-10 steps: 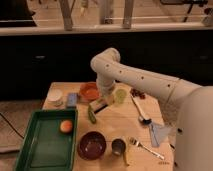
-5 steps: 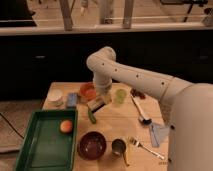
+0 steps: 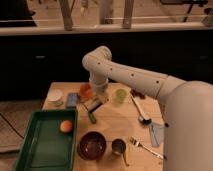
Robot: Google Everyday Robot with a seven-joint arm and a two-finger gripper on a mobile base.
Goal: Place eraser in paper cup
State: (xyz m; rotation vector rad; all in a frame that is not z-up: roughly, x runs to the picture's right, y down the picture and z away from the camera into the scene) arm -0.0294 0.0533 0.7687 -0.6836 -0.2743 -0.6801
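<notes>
Hand (image 3: 95, 101) shifted toward paper cup (image 3: 55, 96), closed above table (image 3: 112, 127), eraser (image 3: 91, 105) seemingly in grip

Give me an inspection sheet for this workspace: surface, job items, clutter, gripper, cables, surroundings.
Surface: wooden table, crowded.
Job's things: eraser in the gripper, right of the blue block; paper cup upright at the table's far left corner, eraser not in it.
Clutter: green tray holding an orange fruit; orange bowl; light-green cup; dark bowl; metal cup; fork; spoon.
Gripper: gripper over the table's middle left, fingers shut on the eraser.
Cables: thin dark line on the floor left of the table, possibly a cord.
Surroundings: dark counter behind the table.
</notes>
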